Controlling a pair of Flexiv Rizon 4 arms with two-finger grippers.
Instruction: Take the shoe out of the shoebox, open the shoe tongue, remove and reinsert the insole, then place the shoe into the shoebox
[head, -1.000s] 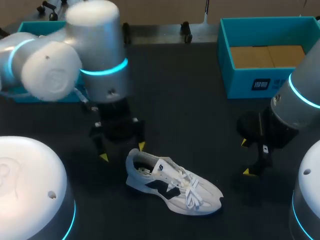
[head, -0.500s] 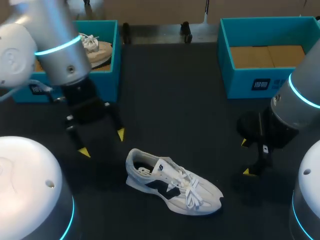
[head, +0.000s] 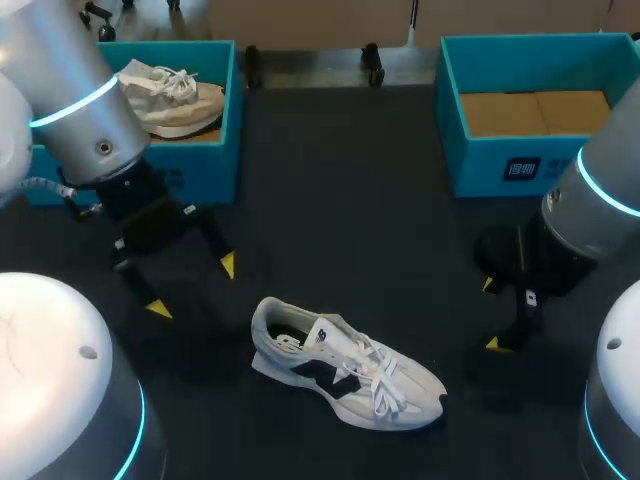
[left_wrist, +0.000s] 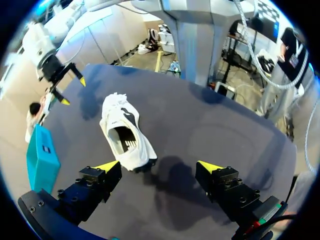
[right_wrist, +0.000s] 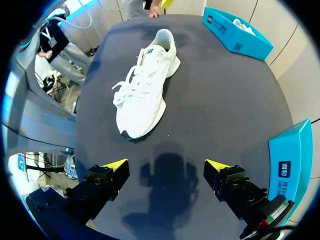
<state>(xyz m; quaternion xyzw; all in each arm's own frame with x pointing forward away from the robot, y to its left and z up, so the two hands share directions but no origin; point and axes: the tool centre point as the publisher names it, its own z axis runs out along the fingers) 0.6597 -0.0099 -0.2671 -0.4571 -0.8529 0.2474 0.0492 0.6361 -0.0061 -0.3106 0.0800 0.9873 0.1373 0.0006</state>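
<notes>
Lying nearest, on its sole on the dark table (head: 350, 180): a white shoe (head: 345, 372) with dark side panels, heel turned toward the left arm's side, toe toward the right arm's, laces loosely trailing over the tongue. Sitting outside both boxes and touching neither gripper.

Hovering just beyond the heel and off to its left: the left gripper (head: 194, 287), fingers spread wide over bare table. Showing the same from the left wrist, with that gripper (left_wrist: 159, 166) gaping and the shoe (left_wrist: 125, 132) lying ahead of it, heel opening facing the camera, closer to one finger than the other.

Hanging to the right of the toe, well apart from it: the right gripper (head: 491, 314), fingers likewise spread. Looking from the right wrist, the gripper (right_wrist: 166, 164) standing open, with the toe of the shoe (right_wrist: 145, 92) pointing back at it.

Standing farthest, at the far left: a teal box (head: 232, 120) holding a second pale shoe (head: 170, 90). Standing at the far right: another teal box (head: 500, 165), showing a brown cardboard floor.
</notes>
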